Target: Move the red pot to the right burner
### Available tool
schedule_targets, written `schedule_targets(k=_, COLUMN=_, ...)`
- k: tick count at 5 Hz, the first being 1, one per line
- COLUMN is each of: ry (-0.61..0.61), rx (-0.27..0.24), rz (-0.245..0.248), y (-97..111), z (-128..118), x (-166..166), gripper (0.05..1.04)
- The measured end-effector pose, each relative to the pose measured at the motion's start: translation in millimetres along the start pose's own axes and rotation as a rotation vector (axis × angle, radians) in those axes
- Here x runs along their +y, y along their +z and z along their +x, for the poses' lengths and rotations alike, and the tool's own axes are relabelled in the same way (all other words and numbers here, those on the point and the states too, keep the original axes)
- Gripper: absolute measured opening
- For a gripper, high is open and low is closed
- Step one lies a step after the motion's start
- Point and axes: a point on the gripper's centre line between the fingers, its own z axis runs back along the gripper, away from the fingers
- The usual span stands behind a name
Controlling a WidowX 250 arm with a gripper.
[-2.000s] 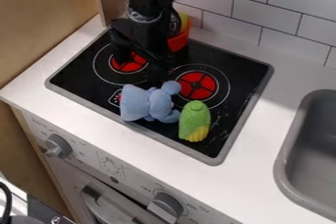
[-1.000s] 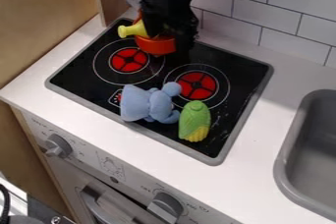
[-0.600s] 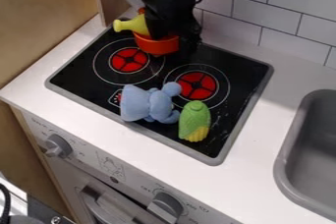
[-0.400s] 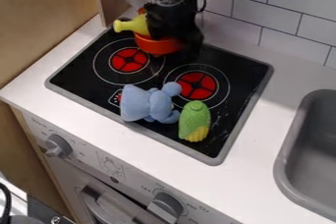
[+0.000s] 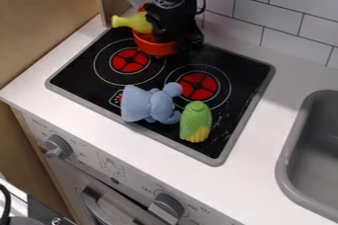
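Wooden panel (image 5: 46, 26), upright, at the left of a toy kitchen; white tiles (image 5: 264, 9) behind a pale countertop (image 5: 264, 169).

Left burner (image 5: 129, 60): red centre, bare, on the black cooktop (image 5: 86, 73).

Yellow bottle-shaped toy (image 5: 134, 22): lying tilted in the pot, its narrow end out over the left side. Probably loose; likely to roll or drop if the pot tips.

Blue plush toy (image 5: 150, 104): on its side, front of cooktop, its right end near the right burner. Presumably soft, of little resistance if brushed.

Red pot (image 5: 155, 46): at the back of the cooktop, just behind the left burner and a little to its right; not at its goal. Likely light, hard plastic, stiff in the wall and hardly fragile, though smooth enough to slip or swivel. Best hold: a firm pinch across the rim and wall on the right side, clear of the yellow toy, kept level in carriage.

Black gripper (image 5: 178, 44): at the pot's right side. Whether the claw stands apart or is clamped on the wall, cannot tell.

Green-and-yellow corn toy (image 5: 196, 122): just in front of the right burner.

Right burner (image 5: 198, 86): destination, centre free.

Grey sink (image 5: 285, 169): far right.
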Motion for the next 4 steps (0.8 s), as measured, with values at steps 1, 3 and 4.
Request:
schedule_targets(k=1, ry=0.004, rx=0.005, rz=-0.006, y=0, z=-1, x=-2, gripper=0.184)
schedule_targets(k=3, ry=0.001, rx=0.004, rz=-0.012, y=3, z=-5, x=-9, gripper=0.074)
schedule_targets(k=4, ry=0.024, rx=0.009, rz=-0.028, y=8, z=-10, x=-13, gripper=0.067)
